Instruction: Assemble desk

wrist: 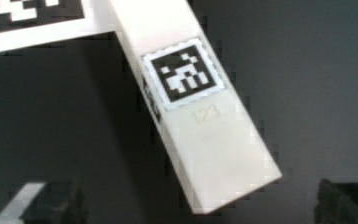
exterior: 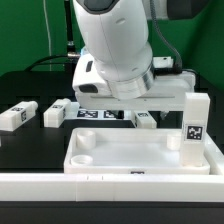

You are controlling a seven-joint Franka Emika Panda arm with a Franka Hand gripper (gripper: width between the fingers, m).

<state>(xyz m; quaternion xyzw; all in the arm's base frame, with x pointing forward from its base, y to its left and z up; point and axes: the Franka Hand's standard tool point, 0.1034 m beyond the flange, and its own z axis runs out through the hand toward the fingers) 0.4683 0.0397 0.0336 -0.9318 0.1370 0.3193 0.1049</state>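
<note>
Starting at the gripper (wrist: 190,200): spread fully wide, gripping nothing, hanging right over a loose leg (wrist: 202,120) with a dark fingertip (wrist: 25,203) well off either long side. No contact yet, going by the wrist view.

About that leg: lying flat on the black table (wrist: 51,120), a bit slanted relative to the jaws, one end just beside or maybe overlapping a corner of the marker board (wrist: 34,25). Can't tell which. Long, slim white plastic block, flat faces, crisp edges, square black-and-white tag stuck around mid-length. Looks rigid and light, so no real worry about crushing, but smooth and probably a little slippery. Best to pinch across the two long flat sides around mid-length, after twisting the wrist to square up with them. Avoid the ends, likely to swing or tip there.

Further out, in the exterior view: probably the same leg (exterior: 146,119) peeking out from under the arm. A second leg (exterior: 58,113) and a third leg (exterior: 18,116) lying flat toward the exterior view's left. Up front, the desk top (exterior: 130,155): matte white rimmed tray, round sockets in the corners, hard and stiff by the look of it. A fourth leg (exterior: 197,122) standing upright at its corner on the exterior view's right, tag facing the camera.
</note>
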